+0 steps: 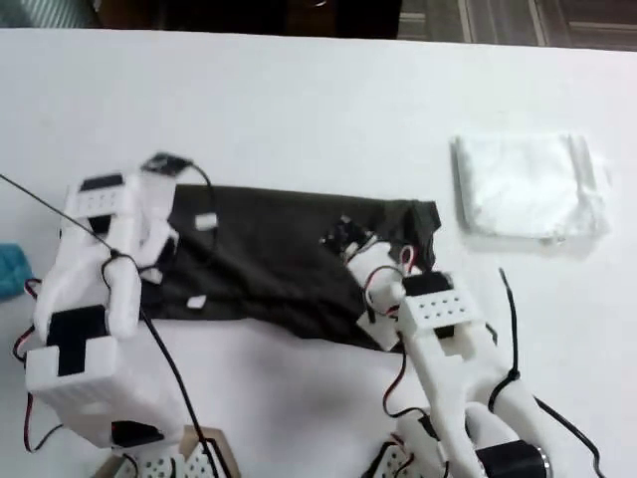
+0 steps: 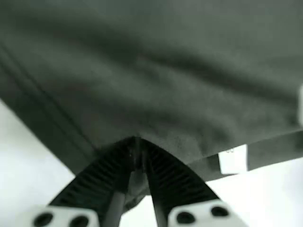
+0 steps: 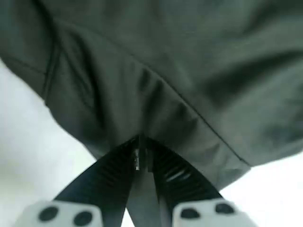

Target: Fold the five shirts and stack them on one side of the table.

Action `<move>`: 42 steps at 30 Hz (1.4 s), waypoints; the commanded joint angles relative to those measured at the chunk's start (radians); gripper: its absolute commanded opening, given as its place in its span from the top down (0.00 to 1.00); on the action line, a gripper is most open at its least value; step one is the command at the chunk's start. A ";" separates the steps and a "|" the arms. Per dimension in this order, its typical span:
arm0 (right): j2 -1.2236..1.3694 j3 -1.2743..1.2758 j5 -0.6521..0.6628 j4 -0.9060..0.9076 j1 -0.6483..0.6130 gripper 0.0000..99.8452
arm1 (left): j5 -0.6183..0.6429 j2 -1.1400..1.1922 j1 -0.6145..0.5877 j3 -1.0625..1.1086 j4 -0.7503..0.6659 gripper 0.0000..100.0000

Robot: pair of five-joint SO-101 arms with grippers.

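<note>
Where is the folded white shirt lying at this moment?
In the high view, the folded white shirt lies on the right side of the table. Its nearest neighbour is the dark shirt, which lies to its left and does not touch it.

The spread shirt lies across the middle of the table, between the two arms. The left gripper pinches its left end and the right gripper its right end. The folded shirt lies to the right and a little behind, apart from it.
</note>
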 commanded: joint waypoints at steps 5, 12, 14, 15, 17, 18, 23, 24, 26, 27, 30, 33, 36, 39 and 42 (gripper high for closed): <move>-0.042 -0.014 0.008 0.007 -0.053 0.98 | -0.055 -0.058 -0.095 0.088 -0.138 0.97; -0.099 -0.135 0.005 0.142 -0.041 0.98 | -0.048 -0.060 -0.100 0.142 -0.187 0.97; -0.140 -0.206 0.006 0.225 -0.042 0.96 | -0.048 -0.060 -0.100 0.142 -0.189 0.97; -0.160 -0.239 0.006 0.265 -0.042 0.93 | -0.048 -0.060 -0.100 0.142 -0.189 0.97; -0.193 -0.284 0.002 0.335 -0.044 0.88 | -0.048 -0.060 -0.100 0.142 -0.190 0.97; -0.205 -0.287 0.000 0.360 -0.061 0.86 | -0.048 -0.060 -0.100 0.143 -0.190 0.97; -0.219 -0.187 0.006 0.371 -0.252 0.86 | -0.048 -0.060 -0.100 0.143 -0.190 0.97; -0.219 -0.160 0.006 0.348 -0.288 0.86 | -0.048 -0.060 -0.100 0.143 -0.190 0.97; -0.219 -0.107 0.003 0.300 -0.338 0.87 | -0.049 -0.058 -0.100 0.143 -0.190 0.97; -0.219 -0.086 0.000 0.280 -0.355 0.87 | -0.051 -0.058 -0.100 0.143 -0.190 0.97; -0.219 -0.037 -0.002 0.232 -0.372 0.87 | -0.051 -0.058 -0.100 0.143 -0.190 0.97; -0.217 0.003 -0.002 0.176 -0.372 0.86 | -0.051 -0.058 -0.100 0.143 -0.190 0.97; -0.217 0.043 -0.003 0.097 -0.371 0.86 | -0.051 -0.058 -0.100 0.143 -0.190 0.97; -0.217 0.049 -0.012 0.047 -0.371 0.86 | -0.051 -0.058 -0.100 0.145 -0.190 0.97; -0.217 0.049 -0.055 0.001 -0.371 0.86 | -0.051 -0.058 -0.100 0.145 -0.190 0.97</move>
